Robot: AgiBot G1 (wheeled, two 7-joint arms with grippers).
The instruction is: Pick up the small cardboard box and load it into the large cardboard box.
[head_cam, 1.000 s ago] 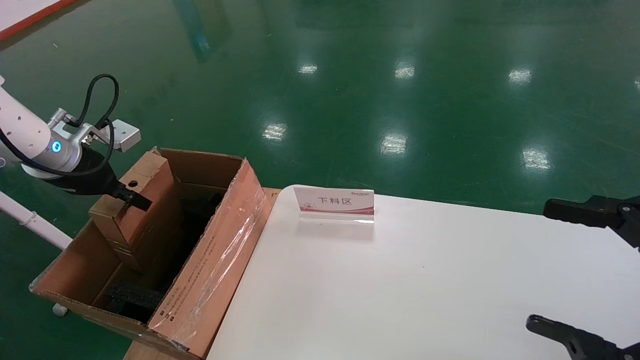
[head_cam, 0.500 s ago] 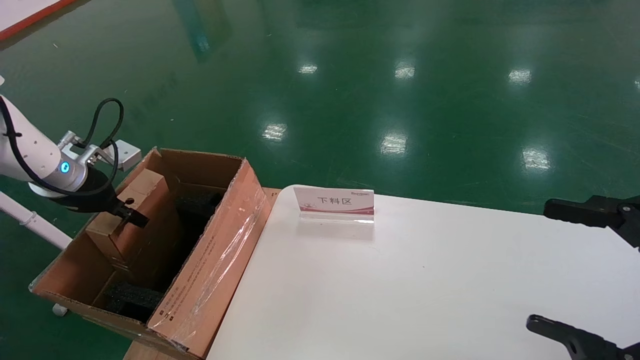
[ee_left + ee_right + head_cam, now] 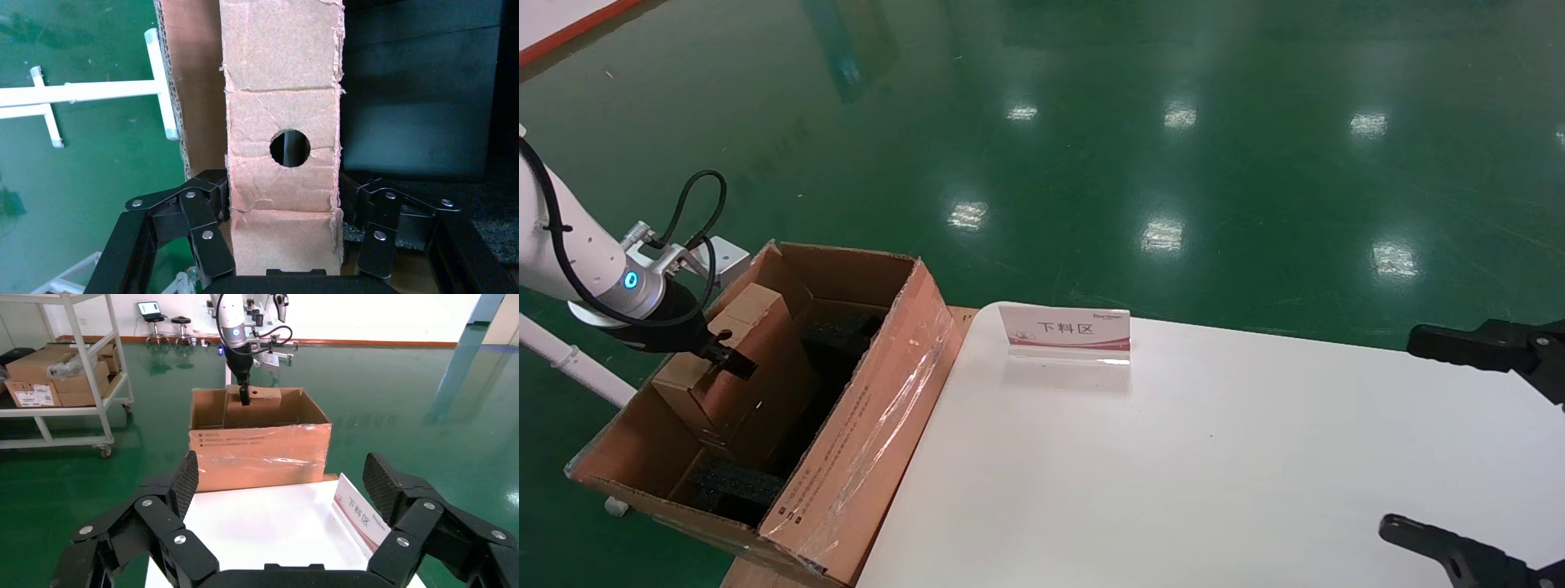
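The small cardboard box (image 3: 752,359), reddish-brown with a round hole, stands tilted inside the large cardboard box (image 3: 870,425), against its left wall. My left gripper (image 3: 719,353) is shut on the small box's upper end, one finger on each side. In the left wrist view the left gripper (image 3: 283,196) clamps the small box (image 3: 281,92) just below the hole. Black foam blocks (image 3: 735,486) lie on the large box's floor. The right wrist view shows the large box (image 3: 257,456) from the side with the small box (image 3: 260,407) sticking up. My right gripper (image 3: 1400,433) hangs open over the table's right end.
The large box stands off the left end of the white table (image 3: 1173,457). A white and red sign (image 3: 1065,331) stands near the table's far edge. A white pipe frame (image 3: 576,363) lies left of the box. A shelf trolley with cartons (image 3: 55,367) stands farther off.
My left gripper has come down with the small box, sinking it deeper into the large box. The right arm has not moved.
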